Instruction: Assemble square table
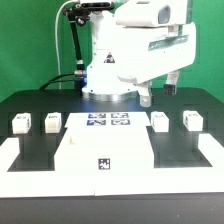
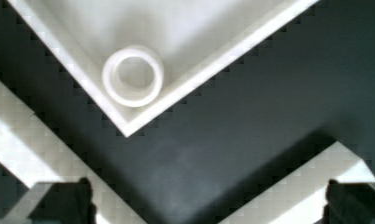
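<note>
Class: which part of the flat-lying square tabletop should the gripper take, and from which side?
Likely its raised rim near a corner, from straight above. The square tabletop lies flat and is far wider than the open gripper, so only the thin rim could fit between its fingers.

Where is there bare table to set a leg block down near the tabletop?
Two bare black patches flank the square tabletop: one on the exterior view's left, running to the left rail, one on the right, running to the right rail. Crowded behind: leg blocks and marker board in a row.
</note>
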`<state>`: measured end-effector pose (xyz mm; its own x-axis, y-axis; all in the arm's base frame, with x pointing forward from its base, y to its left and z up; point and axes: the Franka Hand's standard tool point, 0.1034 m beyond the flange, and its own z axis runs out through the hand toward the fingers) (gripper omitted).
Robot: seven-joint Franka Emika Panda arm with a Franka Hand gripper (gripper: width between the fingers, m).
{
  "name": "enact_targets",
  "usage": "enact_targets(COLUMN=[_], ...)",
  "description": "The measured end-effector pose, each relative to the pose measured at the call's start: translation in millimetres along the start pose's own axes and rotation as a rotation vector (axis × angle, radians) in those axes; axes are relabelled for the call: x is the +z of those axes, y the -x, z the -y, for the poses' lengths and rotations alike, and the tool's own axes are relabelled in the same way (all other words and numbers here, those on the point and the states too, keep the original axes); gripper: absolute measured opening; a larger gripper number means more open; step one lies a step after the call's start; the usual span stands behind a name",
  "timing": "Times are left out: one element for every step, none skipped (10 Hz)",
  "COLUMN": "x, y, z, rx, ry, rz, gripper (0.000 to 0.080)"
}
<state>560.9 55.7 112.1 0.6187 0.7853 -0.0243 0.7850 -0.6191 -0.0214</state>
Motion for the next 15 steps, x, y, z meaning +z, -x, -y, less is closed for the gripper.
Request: enact_targets(x=[0.0,0.0,0.0,0.0,0.0,0.0,1.9,11.8,20.6,25.1,28.5,30.6,30.2,30.4,31.6], y=[0.0,0.0,0.0,0.0,0.0,0.0,2.6,17.2,29.6,36.5,43.0,47.8,46.3,46.3,48.5], z=[0.0,0.0,0.0,0.0,0.0,0.0,-1.6,-7.1,-8.9,-12.0,-16.0,-18.8,-17.8,-17.8,-19.4], rx=[0.000,0.000,0.000,0.000,0.000,0.000,-0.044,-0.147,-0.215,-0.282,-0.326,-0.321,-0.321,-0.321,-0.386], ry=[0.000,0.000,0.000,0.000,0.000,0.000,0.002,0.004,-0.001,-0.003,-0.007,-0.011,-0.010,-0.011,-0.009], rz=[0.000,0.000,0.000,0.000,0.000,0.000,-0.002,-0.005,-0.002,-0.003,-0.001,0.001,0.000,0.000,-0.001], gripper=[0.0650,0.0650,0.0650,0.0650,0.0650,0.0650,0.0650,0.0650,0.0650,0.0650,0.0650,0.0650,0.0650,0.0650,0.0650])
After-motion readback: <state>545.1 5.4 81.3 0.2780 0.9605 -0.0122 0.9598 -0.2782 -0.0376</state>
